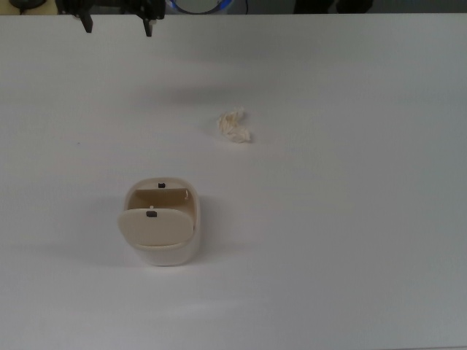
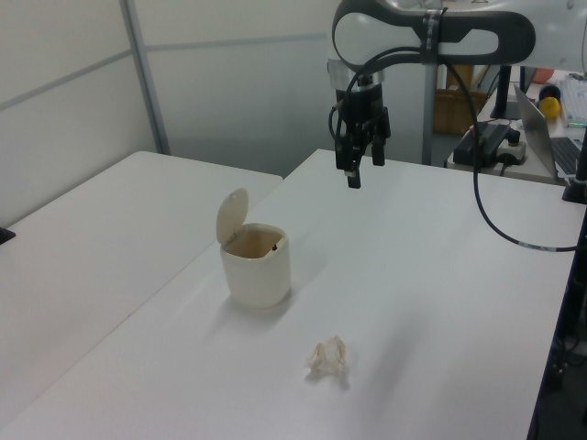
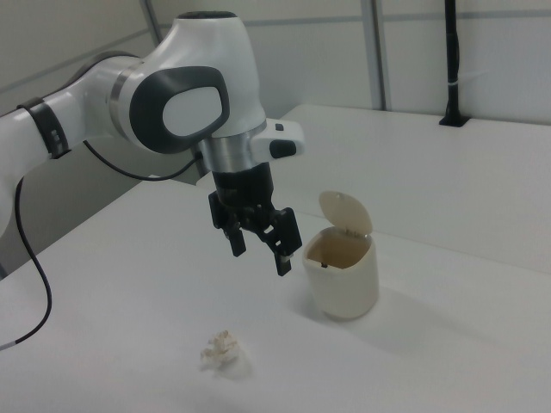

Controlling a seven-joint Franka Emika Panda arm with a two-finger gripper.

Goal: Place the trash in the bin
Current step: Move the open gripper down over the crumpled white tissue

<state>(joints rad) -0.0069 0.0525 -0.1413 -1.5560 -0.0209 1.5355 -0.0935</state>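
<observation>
Gripper point(image 3: 258, 237) open and empty, hanging high over the worktop point(image 1: 350, 240), trash point(image 1: 235, 126) lying loose well apart from the bin point(image 1: 162, 226) with lid tipped up, so easy to squash flat or miss.

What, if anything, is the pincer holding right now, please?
Nothing: the pincer hangs open and empty above the table, while the tissue wad lies loose on it.
</observation>
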